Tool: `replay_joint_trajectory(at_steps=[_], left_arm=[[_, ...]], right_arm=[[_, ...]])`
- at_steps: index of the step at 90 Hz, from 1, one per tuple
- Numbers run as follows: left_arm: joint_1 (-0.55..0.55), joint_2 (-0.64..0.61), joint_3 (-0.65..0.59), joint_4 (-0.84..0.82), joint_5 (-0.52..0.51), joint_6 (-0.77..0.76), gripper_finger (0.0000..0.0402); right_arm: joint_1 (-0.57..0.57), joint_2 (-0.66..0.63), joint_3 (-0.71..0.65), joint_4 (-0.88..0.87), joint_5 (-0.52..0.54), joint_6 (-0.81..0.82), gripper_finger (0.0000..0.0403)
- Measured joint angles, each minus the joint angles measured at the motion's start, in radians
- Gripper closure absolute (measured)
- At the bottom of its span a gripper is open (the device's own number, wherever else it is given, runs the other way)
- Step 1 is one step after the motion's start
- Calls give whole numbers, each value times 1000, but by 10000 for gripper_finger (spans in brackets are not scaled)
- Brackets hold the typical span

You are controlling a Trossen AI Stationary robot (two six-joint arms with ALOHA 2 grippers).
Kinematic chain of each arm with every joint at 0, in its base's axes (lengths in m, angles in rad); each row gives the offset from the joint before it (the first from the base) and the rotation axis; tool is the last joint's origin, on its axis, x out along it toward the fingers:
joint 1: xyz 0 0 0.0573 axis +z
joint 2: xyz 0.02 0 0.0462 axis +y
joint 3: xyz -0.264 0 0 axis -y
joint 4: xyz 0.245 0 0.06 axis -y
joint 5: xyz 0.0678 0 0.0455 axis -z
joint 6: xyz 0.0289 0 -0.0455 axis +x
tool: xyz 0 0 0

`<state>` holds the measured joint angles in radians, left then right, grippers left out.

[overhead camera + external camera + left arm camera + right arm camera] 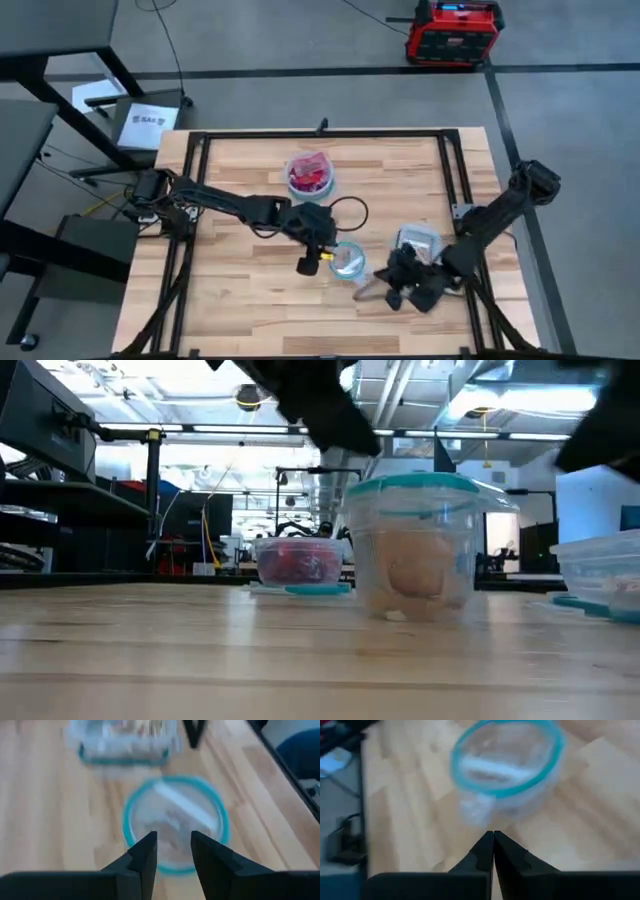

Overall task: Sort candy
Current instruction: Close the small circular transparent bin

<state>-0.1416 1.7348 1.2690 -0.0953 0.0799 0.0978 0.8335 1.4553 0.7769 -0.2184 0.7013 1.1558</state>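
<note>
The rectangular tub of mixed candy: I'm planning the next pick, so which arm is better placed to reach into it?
Probably the right. In the high view the right gripper sits just in front of the rectangular tub, fingers shut and empty. The left gripper hovers beside the near round bowl, farther from the tub.

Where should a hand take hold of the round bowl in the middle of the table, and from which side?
Probably the round bowl is best gripped at its bluish rim, coming from above: it stands upright with its lid on. The left hand is open just beside it.
</note>
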Motion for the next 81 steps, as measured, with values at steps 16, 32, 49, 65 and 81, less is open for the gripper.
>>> replay_joint_trajectory(at_steps=[16,32,49,65,81], left_arm=[[27,54,0,92,13,27,295],[34,168,2,162,94,2,295],[23,172,-2,176,91,2,295],[22,171,-1,176,80,-3,295],[11,180,-2,182,78,-1,295]], right_arm=[[65,80,0,123,135,15,403],[9,148,0,211,132,-94,403],[-42,180,0,274,97,-184,403],[-96,204,0,264,60,-196,403],[-120,202,0,265,60,-211,403]])
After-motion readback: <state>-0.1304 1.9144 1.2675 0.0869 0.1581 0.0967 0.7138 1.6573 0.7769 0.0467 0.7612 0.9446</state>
